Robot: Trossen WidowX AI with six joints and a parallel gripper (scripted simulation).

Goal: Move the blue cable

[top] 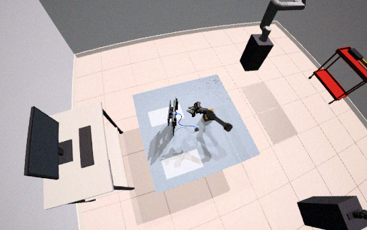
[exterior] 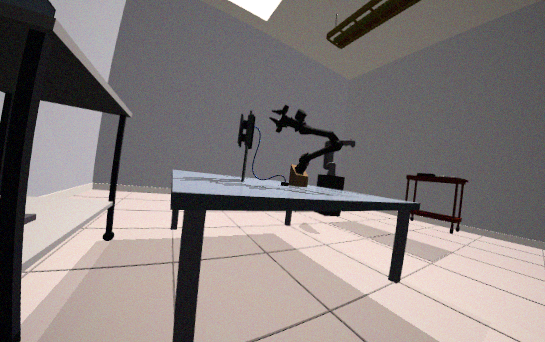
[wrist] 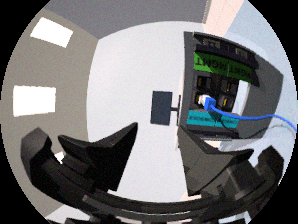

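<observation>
Monitor [top: 42,144] [wrist: 161,107] far left. Then upright server mount [exterior: 251,130] [wrist: 270,85]: green label [wrist: 225,67], "MGMT" upside down in wrist view; cyan label [wrist: 212,119], lettering too blurred. Blue cable [top: 188,126] [exterior: 254,155] [wrist: 245,117]: plug [top: 176,113] [wrist: 209,103] in a port by the cyan label. Gripper [top: 190,110] [exterior: 272,115] [wrist: 157,127] right of it, jaws partly open, nothing between. Red cart [top: 330,84] [exterior: 438,178] far right.

My arm [top: 217,120] [exterior: 319,149]: matte black, slender jointed links with rounded housings, on a tan block-like base [top: 211,118] [exterior: 298,177] inward from the desk's [top: 227,141] [exterior: 288,202] edges. Hand [top: 191,110] [exterior: 274,116] [wrist: 157,127]: dark, with two angular, wedge-shaped fingers, pointed at the tips.
</observation>
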